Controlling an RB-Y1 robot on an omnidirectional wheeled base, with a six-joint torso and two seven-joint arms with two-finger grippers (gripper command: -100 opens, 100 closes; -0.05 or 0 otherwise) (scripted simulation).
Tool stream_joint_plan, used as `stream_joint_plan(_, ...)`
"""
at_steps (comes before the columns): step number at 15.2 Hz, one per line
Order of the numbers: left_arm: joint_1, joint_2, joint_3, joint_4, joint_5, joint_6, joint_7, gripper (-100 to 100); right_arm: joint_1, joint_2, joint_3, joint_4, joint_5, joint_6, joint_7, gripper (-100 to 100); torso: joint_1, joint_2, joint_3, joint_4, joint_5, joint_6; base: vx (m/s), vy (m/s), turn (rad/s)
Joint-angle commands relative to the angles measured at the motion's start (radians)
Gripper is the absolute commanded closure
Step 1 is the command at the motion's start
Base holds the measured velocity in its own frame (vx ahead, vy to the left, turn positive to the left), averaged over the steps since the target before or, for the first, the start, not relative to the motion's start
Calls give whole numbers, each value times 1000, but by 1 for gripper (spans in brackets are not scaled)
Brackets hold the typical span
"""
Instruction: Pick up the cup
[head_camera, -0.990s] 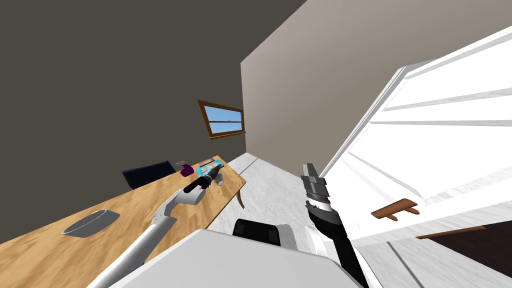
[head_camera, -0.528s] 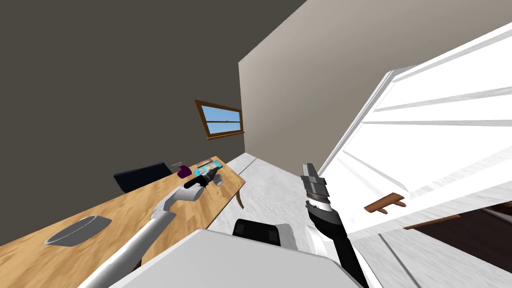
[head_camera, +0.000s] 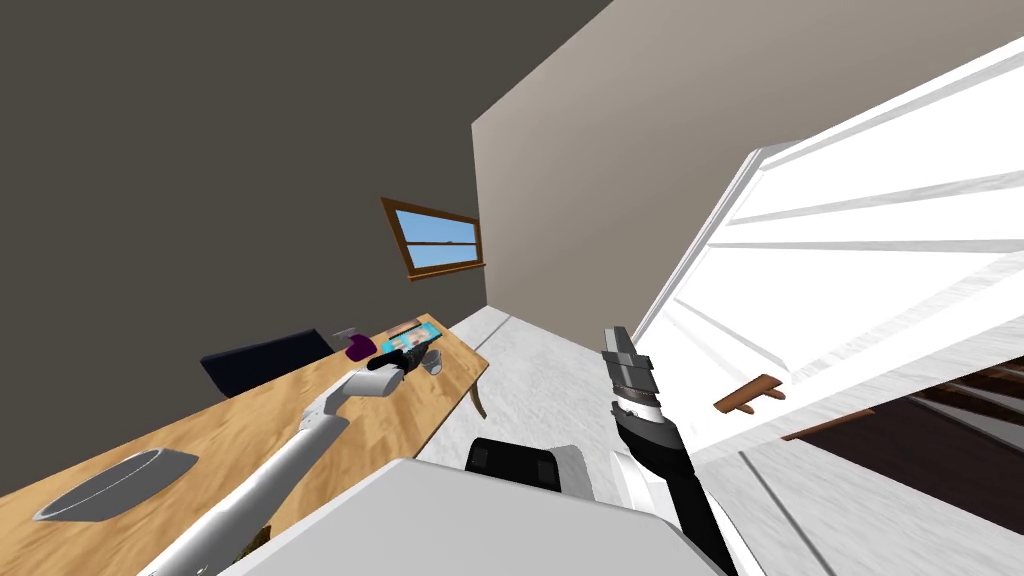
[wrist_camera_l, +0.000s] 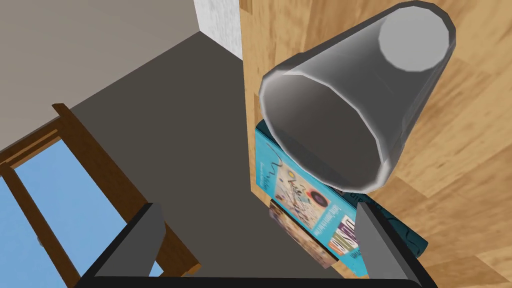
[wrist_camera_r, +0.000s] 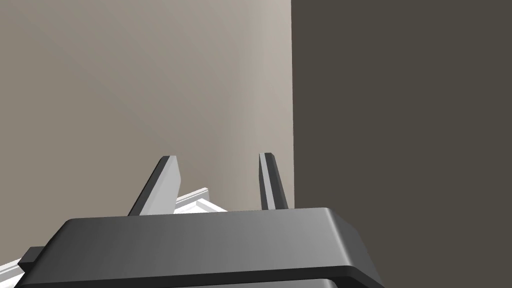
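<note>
Near the worktop (head_camera: 400, 420) edge the grey cup (wrist_camera_l: 360, 100) stands just ahead of my left hand (wrist_camera_l: 258, 206), spread wide and empty; I judge this the approach, needing an advance to straddle it.

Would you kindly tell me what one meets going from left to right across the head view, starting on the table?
First the grey bowl → dark chair → purple item → cup → right gripper → brown handle on the white door.
</note>
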Motion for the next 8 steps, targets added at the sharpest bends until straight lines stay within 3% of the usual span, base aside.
stream_joint_plan(1, -17, 18, 7, 32, 24, 50, -8, -100, 0, 0, 0, 0, 0, 0, 0, 0, 0, 0, 0, 0, 0, 0, 0, 6, -55)
stream_joint_plan(3, -17, 18, 7, 32, 24, 85, -8, -100, 0, 0, 0, 0, 0, 0, 0, 0, 0, 0, 0, 0, 0, 0, 1, 6, -62)
stream_joint_plan(4, -30, 34, 13, 58, 46, 114, -15, -100, 0, 0, 0, 0, 0, 0, 0, 0, 0, 0, 0, 0, 0, 0, 4, 7, -69)
stream_joint_plan(8, -42, 50, 18, 84, 68, 187, -22, -100, 0, 0, 0, 0, 0, 0, 0, 0, 0, -1, 0, 0, 0, 0, 5, 6, -63)
